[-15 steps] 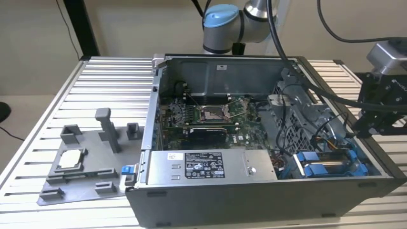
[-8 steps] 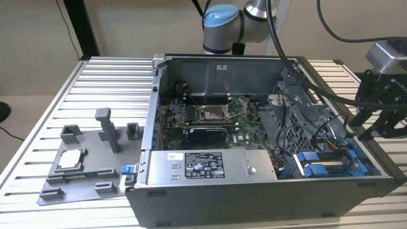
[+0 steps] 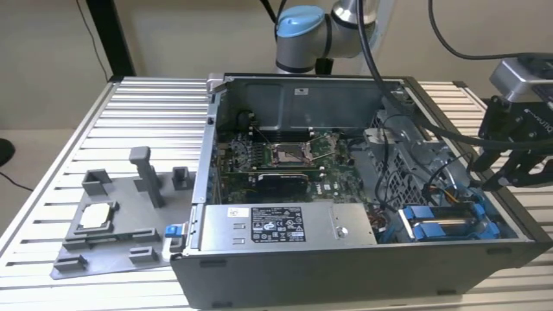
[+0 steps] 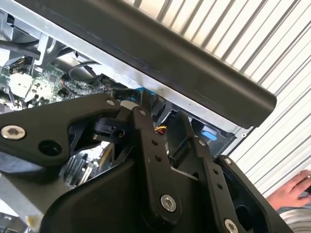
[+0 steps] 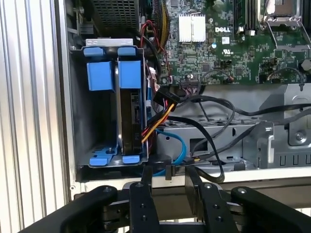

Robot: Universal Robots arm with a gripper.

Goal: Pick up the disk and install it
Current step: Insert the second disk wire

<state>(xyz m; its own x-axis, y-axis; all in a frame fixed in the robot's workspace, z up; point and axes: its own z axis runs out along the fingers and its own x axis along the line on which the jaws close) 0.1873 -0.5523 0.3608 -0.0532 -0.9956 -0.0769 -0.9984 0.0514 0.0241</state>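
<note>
The flat silver-grey disk in its blue plastic carrier [image 5: 130, 114] sits upright in the open grey computer case's [image 3: 363, 259] drive bay, at five o'clock in the exterior view, installation looking essentially done, the black gripper [image 5: 167, 175] hovering empty, jaws narrow, just outside.

Silver arm [image 3: 346, 32], blue-capped joint [image 3: 300, 23], black cables [image 3: 380, 71].
</note>
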